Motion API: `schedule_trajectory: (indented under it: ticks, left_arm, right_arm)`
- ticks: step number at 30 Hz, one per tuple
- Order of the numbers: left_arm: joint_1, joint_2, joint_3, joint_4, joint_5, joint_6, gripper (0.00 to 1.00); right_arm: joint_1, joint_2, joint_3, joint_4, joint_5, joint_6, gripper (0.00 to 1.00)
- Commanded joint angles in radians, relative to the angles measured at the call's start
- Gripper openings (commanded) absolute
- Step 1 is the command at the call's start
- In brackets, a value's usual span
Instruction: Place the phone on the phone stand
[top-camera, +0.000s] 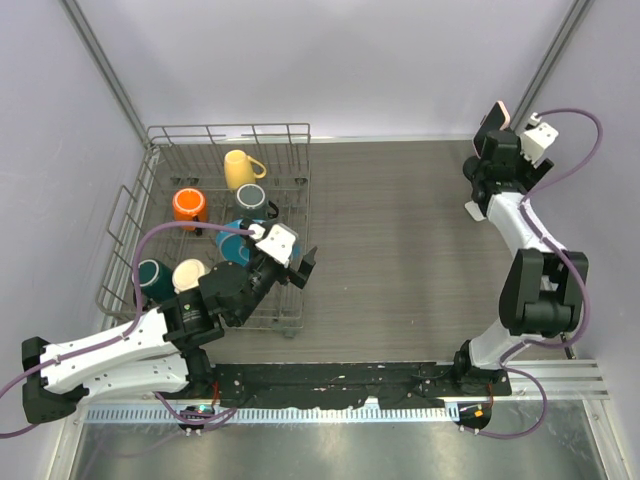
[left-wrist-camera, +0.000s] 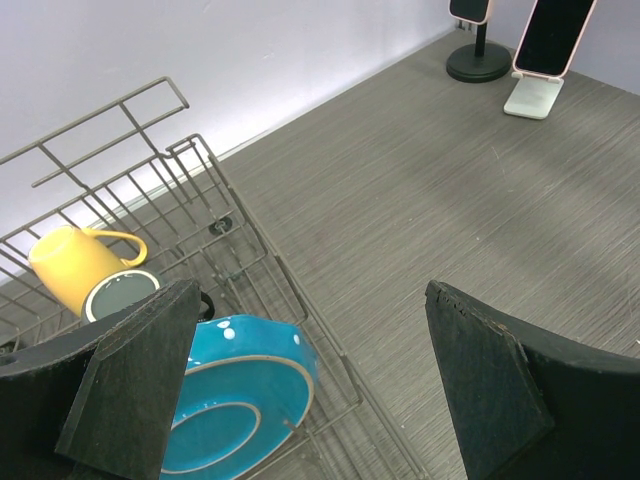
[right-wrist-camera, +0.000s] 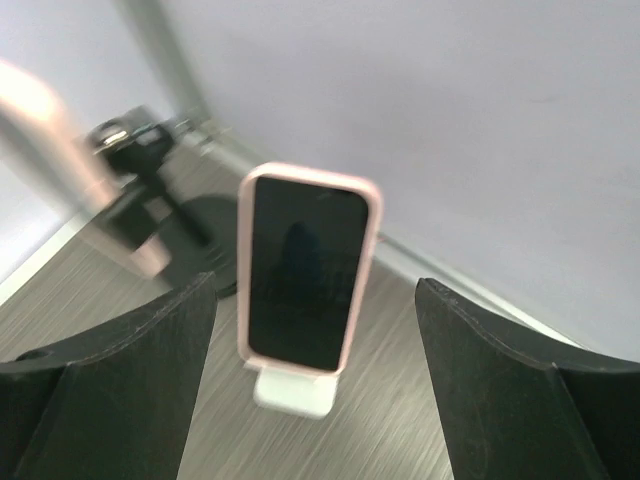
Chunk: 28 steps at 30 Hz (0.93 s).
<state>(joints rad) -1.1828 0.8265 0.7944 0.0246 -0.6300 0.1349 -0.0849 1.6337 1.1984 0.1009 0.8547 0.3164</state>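
Left wrist: two phones (left-wrist-camera: 553, 35) (left-wrist-camera: 470, 8), two stands (left-wrist-camera: 478, 64) (left-wrist-camera: 530, 97).

Taking the centre of the table (top-camera: 400, 250) in the top view as the dial, the wire rack (top-camera: 130, 225) sits at 9 o'clock with mugs (top-camera: 240, 168) inside it. Between 1 and 2 o'clock, near the back wall, the phone stand (left-wrist-camera: 478, 62) and a second stand (left-wrist-camera: 532, 98) sit just beside each other. The phone (right-wrist-camera: 308, 270) leans upright on the second stand. In the right wrist view, the phone stand lies behind it at 10 o'clock.
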Motion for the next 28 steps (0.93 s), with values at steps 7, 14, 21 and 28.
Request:
schedule_trajectory:
  ticks: [7, 14, 21, 28]
  left_arm:
    - [-0.003, -0.001, 0.025, 0.020, -0.004, -0.009, 0.99]
    - [-0.003, 0.016, 0.060, -0.020, 0.024, -0.060, 0.99]
    - [-0.003, 0.060, 0.328, -0.264, 0.146, -0.237, 0.99]
    - [-0.003, -0.018, 0.560, -0.330, 0.318, -0.429, 1.00]
  right_arm:
    - [0.073, -0.263, 0.053, -0.403, -1.213, 0.038, 0.86]
    - [0.344, -0.522, 0.153, -0.812, -0.462, 0.018, 0.86]
    - [0.349, -0.878, 0.141, -0.811, -0.741, 0.180, 0.86]
    - [0.349, -0.997, 0.355, -0.828, -0.812, 0.227, 0.86]
